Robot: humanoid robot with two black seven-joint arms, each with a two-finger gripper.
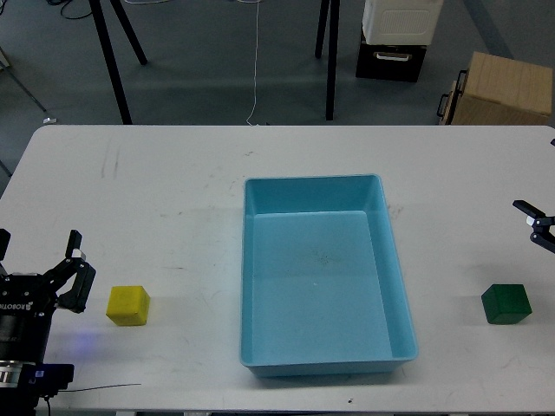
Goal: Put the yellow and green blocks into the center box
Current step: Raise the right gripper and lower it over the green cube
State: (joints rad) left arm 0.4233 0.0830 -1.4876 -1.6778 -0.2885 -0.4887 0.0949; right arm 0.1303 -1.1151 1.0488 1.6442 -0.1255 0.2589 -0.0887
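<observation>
A yellow block (128,305) sits on the white table (173,199) at the front left. A green block (506,304) sits at the front right. The empty light blue box (328,277) stands in the center between them. My left gripper (39,247) is open and empty, just left of the yellow block and not touching it. My right gripper (536,222) shows only partly at the right edge, beyond and to the right of the green block and apart from it. Its two fingers look spread and hold nothing.
Behind the table on the floor are black stand legs (113,61), a white and black case (395,39) and a wooden cabinet (503,87). A thin black cable (95,387) lies by the table's front left edge.
</observation>
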